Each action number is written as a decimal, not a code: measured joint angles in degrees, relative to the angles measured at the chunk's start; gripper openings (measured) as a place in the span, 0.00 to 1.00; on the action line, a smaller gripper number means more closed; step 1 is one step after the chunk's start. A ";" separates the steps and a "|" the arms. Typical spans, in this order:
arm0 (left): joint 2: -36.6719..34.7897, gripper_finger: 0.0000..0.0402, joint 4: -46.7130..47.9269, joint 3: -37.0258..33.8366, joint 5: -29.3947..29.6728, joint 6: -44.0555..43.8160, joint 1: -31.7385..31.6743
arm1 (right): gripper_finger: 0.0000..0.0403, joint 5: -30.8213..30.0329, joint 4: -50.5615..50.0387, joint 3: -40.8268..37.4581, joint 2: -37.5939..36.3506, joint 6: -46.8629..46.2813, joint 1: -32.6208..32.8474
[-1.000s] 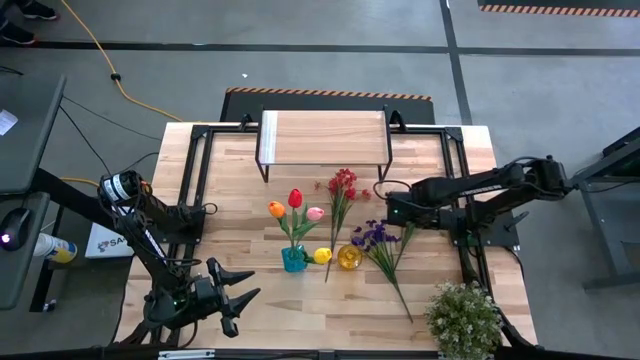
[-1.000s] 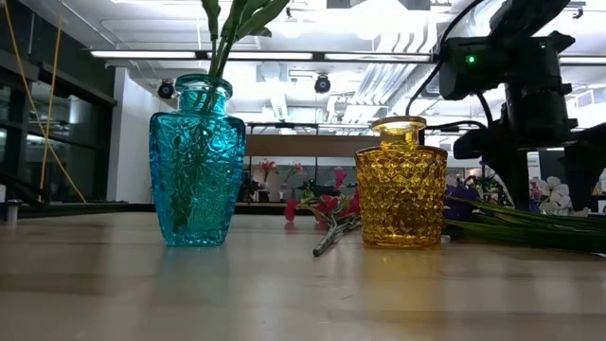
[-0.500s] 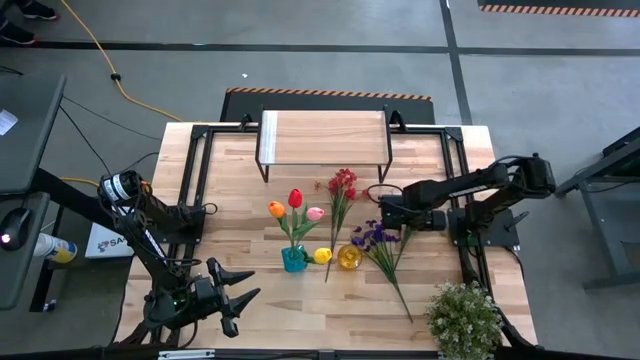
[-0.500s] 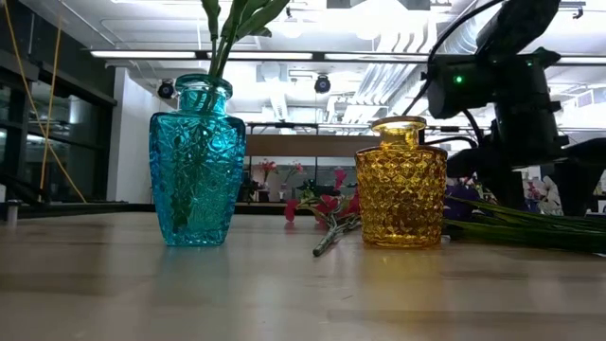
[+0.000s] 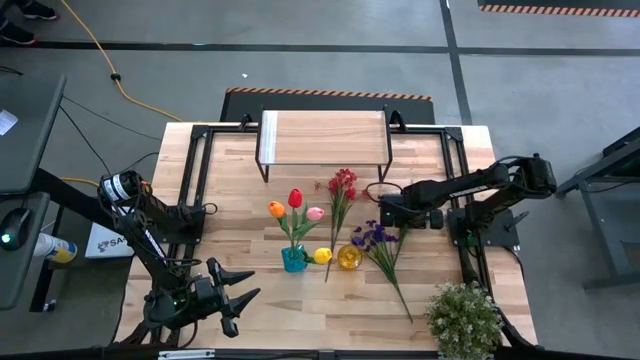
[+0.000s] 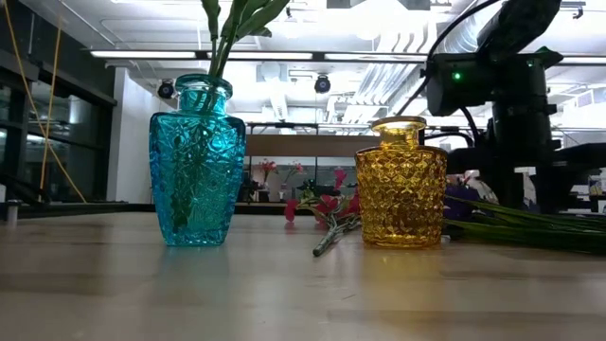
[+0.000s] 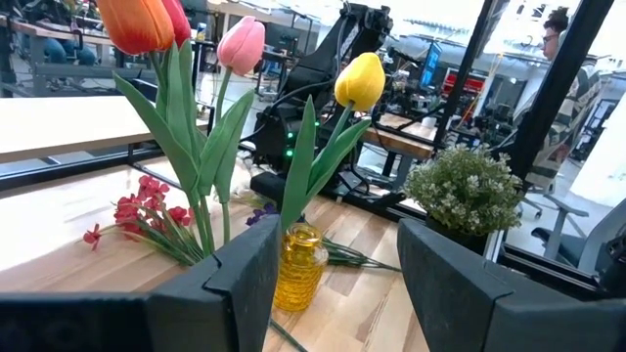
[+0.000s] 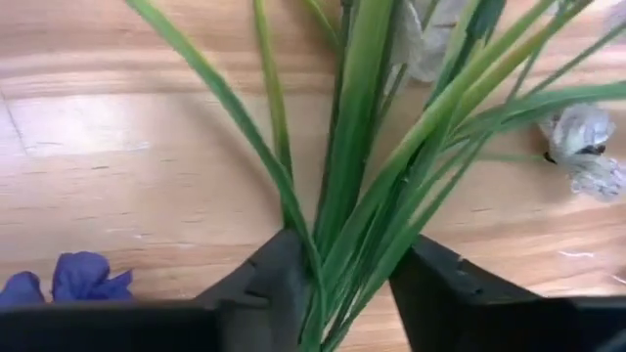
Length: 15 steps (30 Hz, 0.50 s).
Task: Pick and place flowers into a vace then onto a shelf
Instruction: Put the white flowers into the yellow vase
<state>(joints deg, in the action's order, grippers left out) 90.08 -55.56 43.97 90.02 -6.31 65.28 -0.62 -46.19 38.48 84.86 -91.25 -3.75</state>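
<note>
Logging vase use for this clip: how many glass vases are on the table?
2. The teal vase stands near the table's middle with tulip stems in it; the yellow vase stands just to its right, toward the right arm. None other shows.

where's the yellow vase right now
In the high view, the yellow vase stands on the table near its middle, right of the blue vase, with the yellow tulip between them.
</note>
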 joint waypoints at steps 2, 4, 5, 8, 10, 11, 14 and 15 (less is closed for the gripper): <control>0.00 0.59 0.01 0.00 0.00 0.00 0.00 | 0.25 -0.19 0.00 0.00 0.00 0.04 0.00; 0.00 0.59 -0.01 0.00 0.00 0.00 0.00 | 0.19 -0.51 -0.13 -0.03 0.01 0.19 0.00; 0.00 0.59 0.00 0.00 -0.01 0.00 0.00 | 0.17 -0.65 -0.29 -0.08 0.05 0.35 0.00; 0.00 0.59 -0.01 0.00 0.00 0.00 0.00 | 0.09 -0.99 -0.35 -0.13 -0.09 1.35 0.00; 0.00 0.59 -0.01 0.00 0.00 0.00 0.00 | 0.05 -1.05 -0.45 -0.13 -0.36 1.53 0.00; 0.00 0.59 -0.01 0.00 0.00 0.00 0.00 | 0.03 -1.34 -0.52 -0.13 -0.57 1.68 0.00; 0.00 0.59 0.01 0.00 0.00 0.00 0.00 | 0.02 -2.99 -0.91 -0.20 -1.91 1.75 0.00; 0.00 0.59 -0.04 0.00 0.00 0.00 0.00 | 0.02 -3.34 -1.34 -0.20 -2.58 1.72 0.00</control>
<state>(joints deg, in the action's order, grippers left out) 90.08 -55.59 43.97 90.02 -6.31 65.28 -3.96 -47.53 38.28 82.28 -89.54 -3.75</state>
